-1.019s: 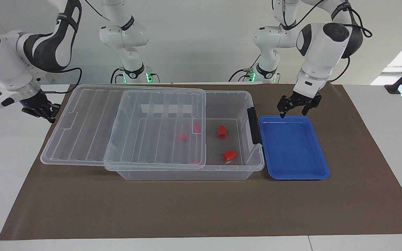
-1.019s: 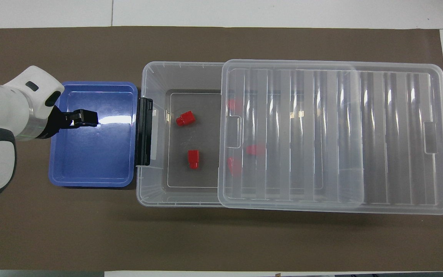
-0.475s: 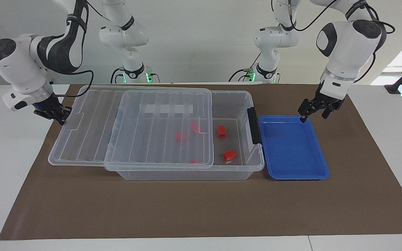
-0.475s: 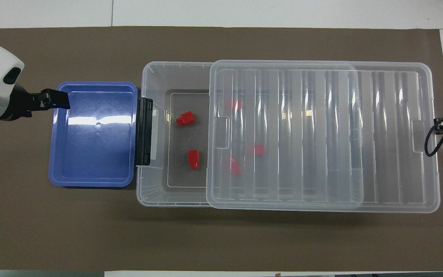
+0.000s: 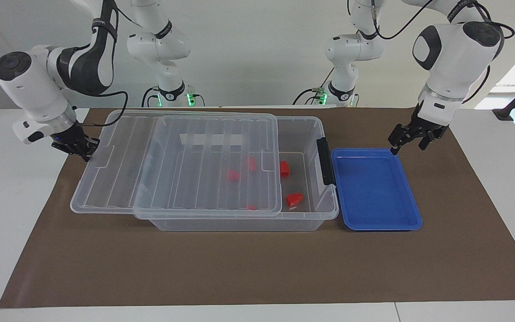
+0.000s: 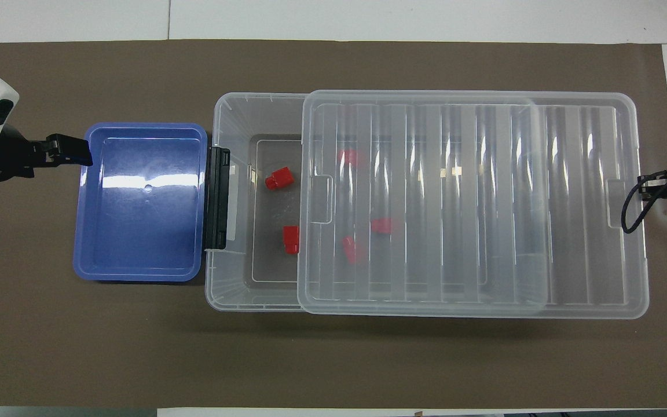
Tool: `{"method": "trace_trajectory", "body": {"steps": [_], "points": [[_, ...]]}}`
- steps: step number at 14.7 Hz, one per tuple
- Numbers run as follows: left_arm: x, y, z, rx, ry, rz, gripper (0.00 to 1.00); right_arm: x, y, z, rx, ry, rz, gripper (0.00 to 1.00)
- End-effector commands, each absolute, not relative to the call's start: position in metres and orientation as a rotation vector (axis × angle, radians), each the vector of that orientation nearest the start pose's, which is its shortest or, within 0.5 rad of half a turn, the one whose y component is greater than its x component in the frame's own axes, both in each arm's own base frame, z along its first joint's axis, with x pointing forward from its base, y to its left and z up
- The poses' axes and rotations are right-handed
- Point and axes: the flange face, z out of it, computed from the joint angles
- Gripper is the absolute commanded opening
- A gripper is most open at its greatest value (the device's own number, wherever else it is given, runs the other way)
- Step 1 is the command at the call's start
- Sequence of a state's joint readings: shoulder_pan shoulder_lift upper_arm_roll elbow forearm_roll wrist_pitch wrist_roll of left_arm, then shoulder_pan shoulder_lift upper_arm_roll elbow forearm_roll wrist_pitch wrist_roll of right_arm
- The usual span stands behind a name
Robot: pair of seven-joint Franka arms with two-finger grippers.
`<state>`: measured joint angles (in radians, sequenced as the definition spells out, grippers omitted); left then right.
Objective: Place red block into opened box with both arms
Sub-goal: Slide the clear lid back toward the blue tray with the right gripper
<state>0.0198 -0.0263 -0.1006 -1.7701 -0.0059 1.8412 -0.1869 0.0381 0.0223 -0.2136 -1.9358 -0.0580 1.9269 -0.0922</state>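
Sliding back over the box (image 5: 302,134), the lid (image 5: 181,165) now covers some of the red blocks (image 5: 284,168) on its floor, pushed by the shut right gripper (image 5: 81,147), while your empty, spread left gripper (image 5: 411,141) has retreated past the blue tray (image 5: 373,223), so placement looks finished.

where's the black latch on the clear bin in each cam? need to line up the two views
Facing view: the black latch sits on the bin's end wall, right of centre, next to the blue tray.
Overhead view: the latch is left of centre, on the same wall.
Shared landmark: the blue tray, right beside the latch in both views.
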Motion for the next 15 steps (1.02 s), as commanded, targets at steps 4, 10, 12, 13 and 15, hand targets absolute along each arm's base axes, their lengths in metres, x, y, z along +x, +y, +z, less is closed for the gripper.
{"method": "trace_trajectory", "body": {"steps": [4,10,12,13,15], "points": [[0.551,-0.044,0.582,-3.144,-0.158,-0.141,1.00,0.545,-0.063,0.465,-3.176,0.182,0.049,0.00],[0.551,-0.044,0.581,-3.144,-0.160,-0.136,1.00,0.547,-0.040,0.464,-3.172,0.218,0.048,0.00],[0.551,-0.044,0.581,-3.144,-0.165,-0.141,1.00,0.546,-0.034,0.463,-3.172,0.232,0.052,0.00],[0.551,-0.044,0.581,-3.144,-0.165,-0.141,1.00,0.546,-0.032,0.463,-3.170,0.235,0.052,0.00],[0.551,-0.044,0.581,-3.144,-0.165,-0.141,1.00,0.547,-0.022,0.463,-3.170,0.250,0.051,0.00]]}}
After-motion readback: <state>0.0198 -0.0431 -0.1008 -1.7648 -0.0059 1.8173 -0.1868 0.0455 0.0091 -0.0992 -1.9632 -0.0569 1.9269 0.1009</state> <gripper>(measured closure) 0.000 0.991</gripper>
